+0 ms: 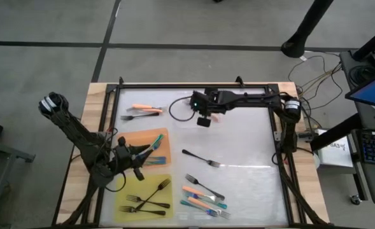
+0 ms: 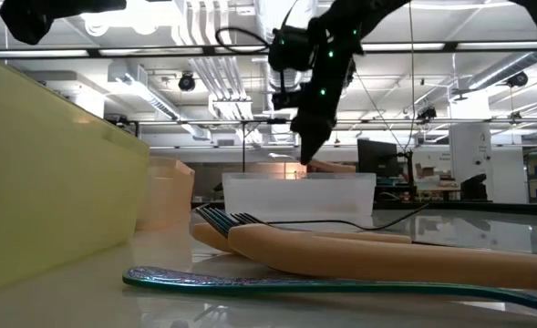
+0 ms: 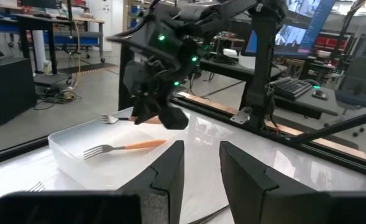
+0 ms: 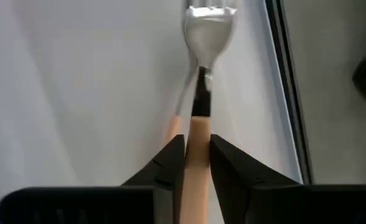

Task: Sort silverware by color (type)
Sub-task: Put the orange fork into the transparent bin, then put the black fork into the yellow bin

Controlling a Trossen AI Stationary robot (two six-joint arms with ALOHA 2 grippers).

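My right gripper (image 1: 204,120) hangs over the far middle of the table, above the clear tray (image 1: 127,102), shut on an orange-handled fork (image 4: 198,118). One orange-handled fork lies in that tray. My left gripper (image 1: 139,159) stands open at the near left over the orange mat (image 1: 165,137), where teal forks (image 1: 154,145) lie; nothing is between its fingers (image 3: 170,168). Black forks (image 1: 150,196) lie on the yellow mat (image 1: 125,191). A black fork (image 1: 200,157) and several orange and teal forks (image 1: 203,194) lie loose on the table. My right gripper pinches the fork's orange handle (image 4: 198,146) between its two fingers, which slant down from the table's right side. The handle runs along the fingers and the silvery head (image 4: 207,28) sticks out beyond them. The head is low over the table; whether it touches, I cannot tell.
A dark frame (image 1: 193,84) runs around the table top. A black cable (image 1: 177,105) loops from my right gripper, above the table. Bare table lies at the middle right (image 1: 244,140).
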